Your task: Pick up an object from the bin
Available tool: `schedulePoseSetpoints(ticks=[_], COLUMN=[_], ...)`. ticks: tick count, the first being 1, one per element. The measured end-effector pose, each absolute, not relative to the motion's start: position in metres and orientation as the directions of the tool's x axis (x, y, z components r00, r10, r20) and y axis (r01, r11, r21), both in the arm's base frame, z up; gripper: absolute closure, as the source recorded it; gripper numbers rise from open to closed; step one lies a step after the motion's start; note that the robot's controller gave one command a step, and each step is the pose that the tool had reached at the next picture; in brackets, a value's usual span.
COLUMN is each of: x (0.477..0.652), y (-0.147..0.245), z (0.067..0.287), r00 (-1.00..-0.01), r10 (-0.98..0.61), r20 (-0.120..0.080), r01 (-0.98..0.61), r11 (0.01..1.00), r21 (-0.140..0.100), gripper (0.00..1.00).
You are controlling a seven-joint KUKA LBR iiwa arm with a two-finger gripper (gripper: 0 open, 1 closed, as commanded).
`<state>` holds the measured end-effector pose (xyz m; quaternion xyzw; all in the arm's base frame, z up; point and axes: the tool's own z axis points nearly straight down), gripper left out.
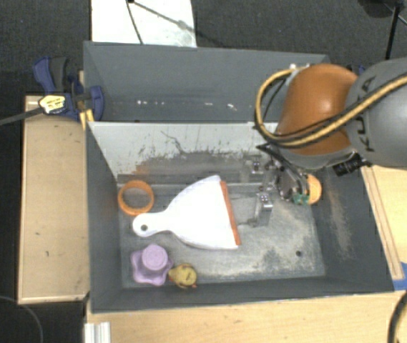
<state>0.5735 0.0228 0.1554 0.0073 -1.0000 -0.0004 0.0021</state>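
White dustpan (192, 219) with an orange lip, lying flat on the floor of the grey metal bin (189, 84), left of centre. It is the bin's largest item. Its long axis runs roughly left to right across the view, rising slightly toward the right. The rounded handle, pierced by a hanging hole, points to the lower left. The wide mouth and its orange lip face right, toward the gripper.

The gripper hangs low over bare floor just beside that lip, apart from it. Whether it is spread or pressed together cannot be told, and nothing is seen in its grasp. The arm enters from the right, so its orange wrist cover (314, 109) overhangs the bin's right half.

A small yellow-and-green thing (307, 190) sits just right of the gripper, partly hidden by the wrist. An orange ring (136, 196) lies near the handle. A purple cap-shaped piece (150, 264) and a small yellowish lump (184, 275) rest close together along the near wall.

Judged from this layout, the thin raised lip is the dustpan's most accessible edge, while the broad flat blade offers little purchase.
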Motion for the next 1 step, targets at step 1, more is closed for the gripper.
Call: schedulePoseSetpoints(ticks=[1], x=[0.5749], y=[0.0227], z=[0.1602], r00=[-1.000], r10=[-0.014], r20=[-0.003], r01=[-0.014], r11=[1.000], r21=[0.001], gripper=[0.00])
